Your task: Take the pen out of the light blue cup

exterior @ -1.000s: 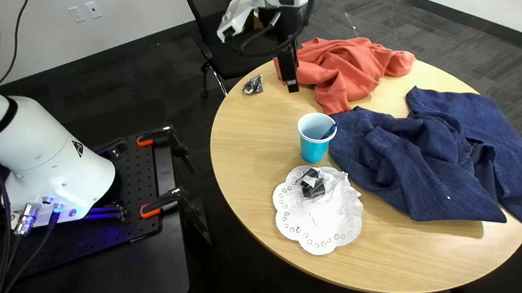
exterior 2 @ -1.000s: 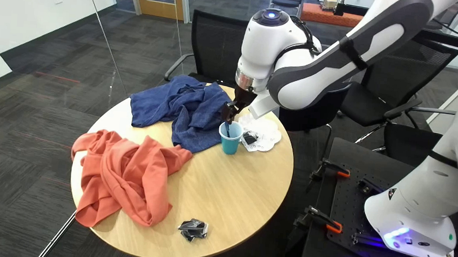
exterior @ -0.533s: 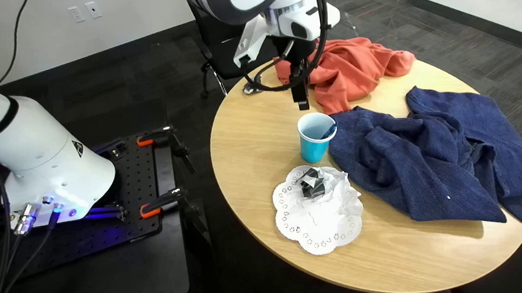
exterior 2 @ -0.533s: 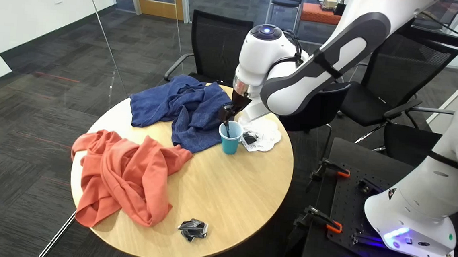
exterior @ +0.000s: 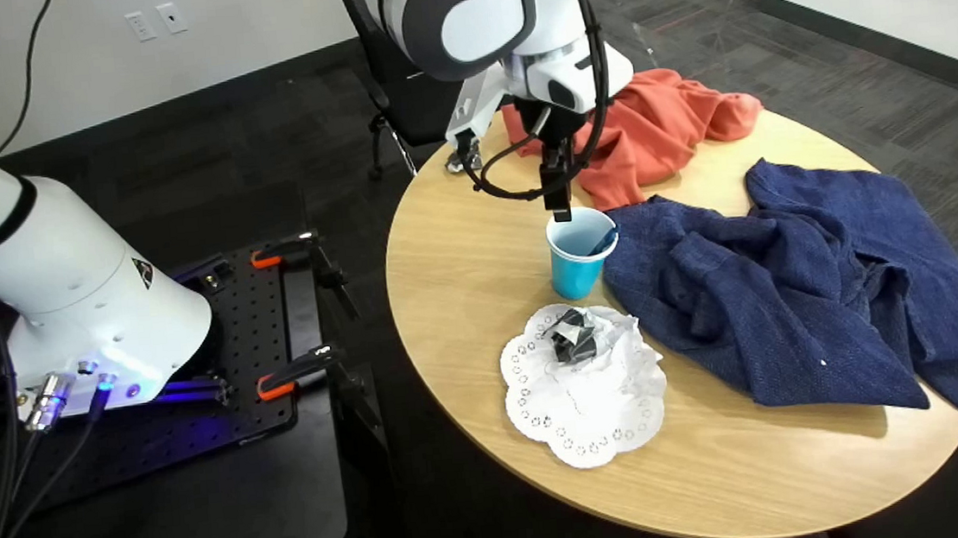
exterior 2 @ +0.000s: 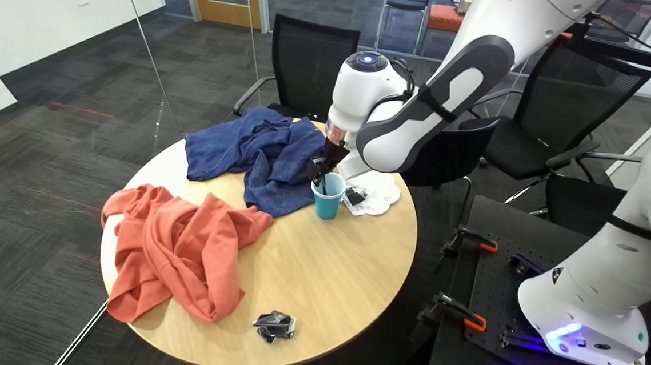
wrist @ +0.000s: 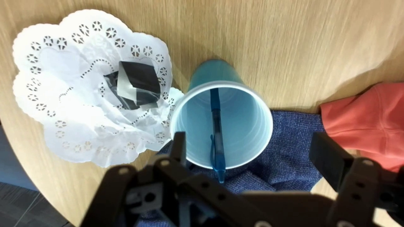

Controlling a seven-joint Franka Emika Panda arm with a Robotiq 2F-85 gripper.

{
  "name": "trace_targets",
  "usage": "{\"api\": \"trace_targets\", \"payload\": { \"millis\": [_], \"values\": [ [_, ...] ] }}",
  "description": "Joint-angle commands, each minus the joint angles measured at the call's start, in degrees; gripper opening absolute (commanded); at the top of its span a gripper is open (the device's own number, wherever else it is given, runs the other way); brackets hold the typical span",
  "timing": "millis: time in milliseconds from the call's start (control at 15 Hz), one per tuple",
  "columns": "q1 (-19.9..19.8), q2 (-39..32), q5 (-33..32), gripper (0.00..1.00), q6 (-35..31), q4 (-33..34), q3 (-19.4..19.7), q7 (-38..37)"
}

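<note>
The light blue cup (exterior: 575, 274) with a white rim stands upright on the round table; it also shows in an exterior view (exterior 2: 327, 206) and in the wrist view (wrist: 243, 123). The blue pen (wrist: 217, 129) leans inside the cup, its clip end sticking out over the rim; in an exterior view its top end (exterior: 605, 241) shows at the rim. My gripper (wrist: 249, 148) is open and empty, its fingers wide apart. In the wrist view the pen lies between the fingers, nearer the left one. In both exterior views the fingertips (exterior: 559, 212) are close above the cup's rim.
A crumpled dark blue cloth (exterior: 750, 297) lies against the cup. A red cloth (exterior 2: 183, 253) lies farther along the table. A white paper doily (wrist: 79, 126) with a black wrapper (wrist: 140, 82) is beside the cup. Another black wrapper (exterior 2: 275, 325) lies near the table edge.
My gripper has come down towards the cup, and in an exterior view also slightly right, staying open. The cup, the pen and the cloths have not moved.
</note>
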State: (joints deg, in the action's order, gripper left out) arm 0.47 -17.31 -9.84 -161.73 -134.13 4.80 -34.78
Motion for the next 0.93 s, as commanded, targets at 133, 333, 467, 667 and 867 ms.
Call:
{"api": "trace_targets", "payload": {
  "millis": [133,333,467,667,867],
  "values": [
    [1.54,-2.5,3.66,1.0,-0.56,2.17,1.88,5.0],
    [2.59,-2.38,4.16,1.0,-0.08,1.67,2.91,4.81],
    [2.95,-2.02,3.62,1.0,-0.63,1.46,3.12,4.8],
    [4.3,-2.28,2.7,1.0,-0.9,1.62,4.87,4.23],
    [4.39,-2.33,3.19,0.96,-0.6,1.7,5.27,5.16]
  ]
}}
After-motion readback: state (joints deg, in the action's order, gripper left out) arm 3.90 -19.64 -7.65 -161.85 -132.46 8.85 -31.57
